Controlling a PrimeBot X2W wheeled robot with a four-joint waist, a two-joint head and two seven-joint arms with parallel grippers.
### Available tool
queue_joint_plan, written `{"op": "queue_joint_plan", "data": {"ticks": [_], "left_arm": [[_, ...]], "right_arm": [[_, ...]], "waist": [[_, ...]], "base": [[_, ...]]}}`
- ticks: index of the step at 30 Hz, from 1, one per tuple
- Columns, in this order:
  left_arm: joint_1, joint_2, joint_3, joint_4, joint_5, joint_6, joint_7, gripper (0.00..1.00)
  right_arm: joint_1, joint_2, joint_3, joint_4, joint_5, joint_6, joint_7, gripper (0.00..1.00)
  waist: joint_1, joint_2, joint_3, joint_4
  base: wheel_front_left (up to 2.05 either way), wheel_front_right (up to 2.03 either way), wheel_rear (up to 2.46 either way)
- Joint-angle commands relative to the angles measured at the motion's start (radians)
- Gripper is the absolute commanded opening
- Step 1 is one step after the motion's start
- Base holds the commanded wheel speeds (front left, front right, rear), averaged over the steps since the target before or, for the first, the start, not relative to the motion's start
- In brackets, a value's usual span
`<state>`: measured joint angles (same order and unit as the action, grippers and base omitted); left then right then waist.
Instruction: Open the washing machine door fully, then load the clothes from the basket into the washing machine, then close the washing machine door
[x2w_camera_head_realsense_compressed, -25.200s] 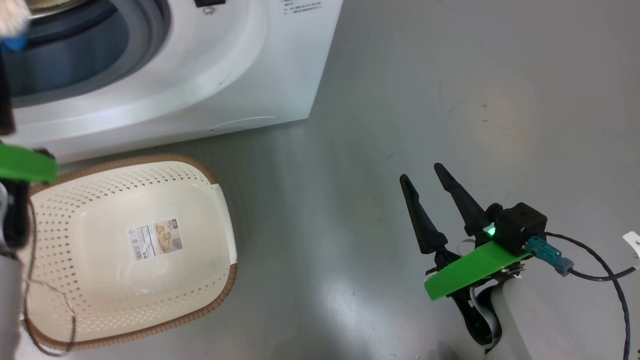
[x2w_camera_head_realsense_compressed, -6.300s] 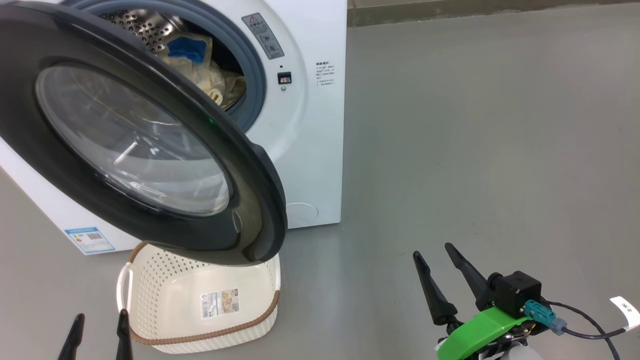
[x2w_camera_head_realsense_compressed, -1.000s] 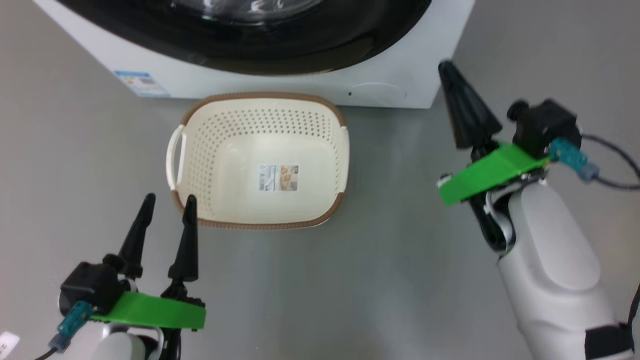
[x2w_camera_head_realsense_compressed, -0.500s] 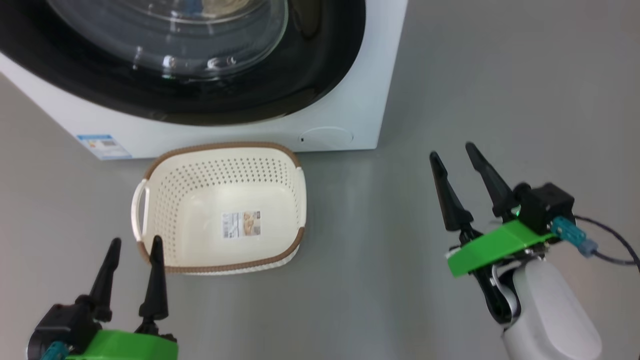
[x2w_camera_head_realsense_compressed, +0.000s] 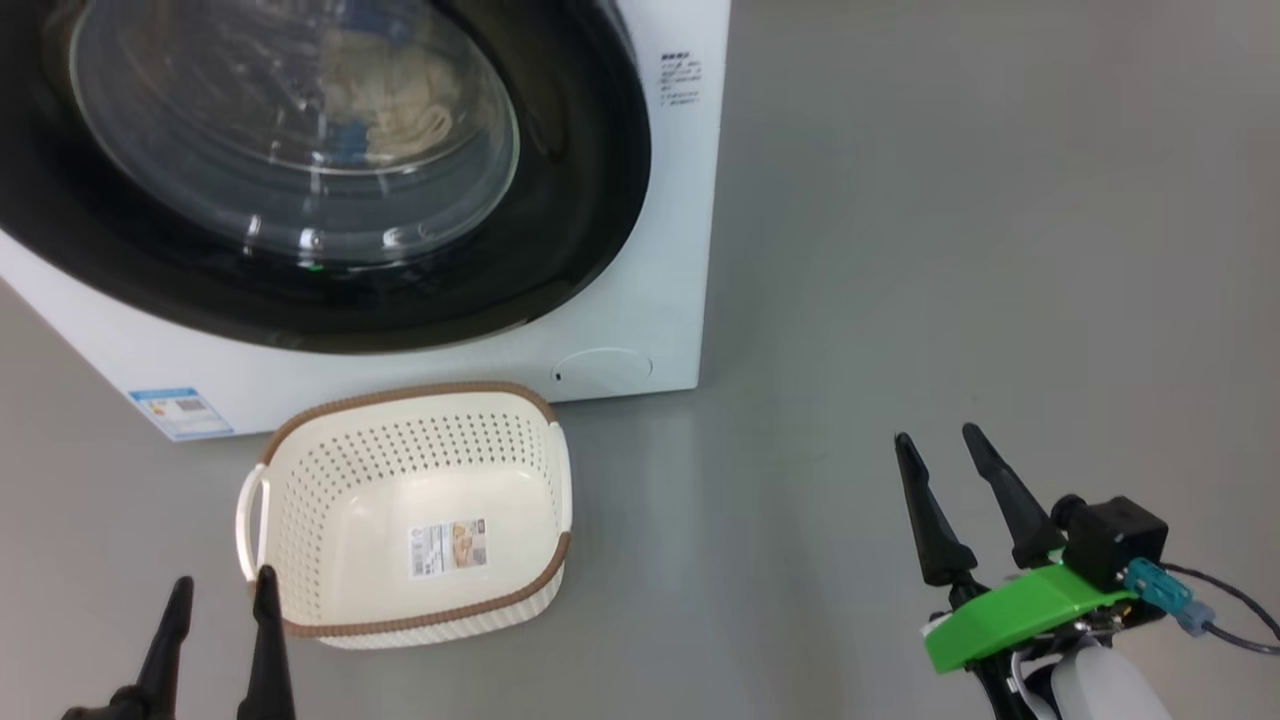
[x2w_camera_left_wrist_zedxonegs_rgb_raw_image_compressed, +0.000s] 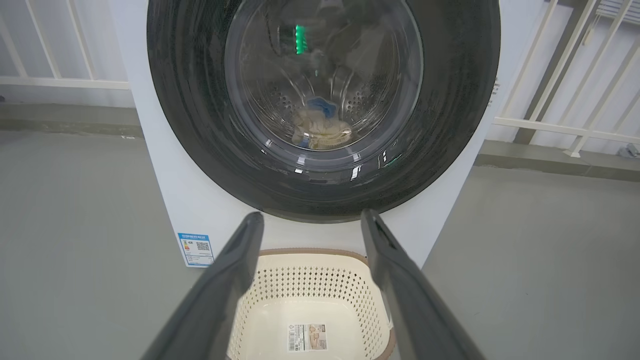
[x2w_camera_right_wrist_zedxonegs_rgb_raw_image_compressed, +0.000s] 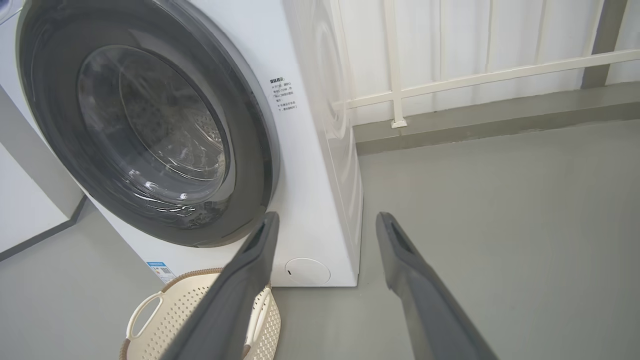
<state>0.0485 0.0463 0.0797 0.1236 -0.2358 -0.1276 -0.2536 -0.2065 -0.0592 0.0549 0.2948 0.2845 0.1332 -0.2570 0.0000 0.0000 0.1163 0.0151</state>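
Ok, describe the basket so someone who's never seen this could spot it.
Find the big white washer. On the floor in front sits the basket. Its cream perforated walls and brown woven rim set it apart from the smooth washer.

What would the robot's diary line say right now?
washing machine door: shut | clothes: inside washing machine | basket: empty, on floor | left gripper: open, empty | right gripper: open, empty

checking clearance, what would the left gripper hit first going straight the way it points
Probably the lower rim of the washing machine door, with the left gripper seeming to pass above the basket, though depth is unclear.
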Motion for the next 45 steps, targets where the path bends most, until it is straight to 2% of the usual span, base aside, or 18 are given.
{"op": "queue_joint_plan", "data": {"ticks": [1, 11, 26, 34, 40, 41, 45], "left_arm": [[0.0, 0.009, 0.042, -0.035, 0.012, -0.003, -0.008, 1.0], [0.086, 0.004, 0.08, -0.075, 0.037, -0.001, -0.008, 1.0], [0.133, 0.004, 0.038, -0.101, 0.041, 0.051, -0.008, 1.0], [0.141, 0.004, 0.03, -0.106, 0.041, 0.055, -0.008, 1.0], [0.142, 0.004, 0.03, -0.094, 0.043, 0.038, -0.008, 1.0], [0.157, -0.005, -0.001, -0.072, 0.034, 0.042, 0.0, 0.0], [0.155, -0.023, -0.006, -0.023, 0.025, 0.042, 0.008, 0.0]], "right_arm": [[0.012, 0.009, 0.017, -0.032, 0.013, -0.002, -0.005, 1.0], [0.082, 0.009, -0.008, -0.055, 0.003, -0.002, -0.005, 1.0], [0.127, 0.009, -0.014, -0.052, -0.005, -0.002, -0.005, 1.0], [0.132, 0.009, -0.014, -0.048, -0.014, -0.002, -0.005, 1.0], [0.134, 0.009, -0.011, -0.049, -0.013, -0.002, -0.005, 1.0], [0.148, 0.008, -0.036, -0.025, -0.003, 0.0, 0.0, 0.0], [0.156, 0.01, -0.035, 0.019, 0.004, 0.0, 0.003, 0.0]], "waist": [[0.0, 0.0, -0.031, -0.024], [0.0, 0.0, -0.076, -0.037], [0.0, 0.0, -0.117, -0.034], [0.0, 0.0, -0.124, -0.026], [0.0, 0.0, -0.125, -0.02], [0.0, 0.0, -0.125, -0.02], [0.0, 0.0, -0.125, -0.02]], "base": [[0.0, 0.0, 0.0], [0.0, 0.0, 0.0], [0.0, 0.0, 0.0], [0.0, 0.0, 0.0], [0.0, 0.0, 0.0], [0.0, 0.0, 0.0], [0.0, 0.0, 0.0]]}}
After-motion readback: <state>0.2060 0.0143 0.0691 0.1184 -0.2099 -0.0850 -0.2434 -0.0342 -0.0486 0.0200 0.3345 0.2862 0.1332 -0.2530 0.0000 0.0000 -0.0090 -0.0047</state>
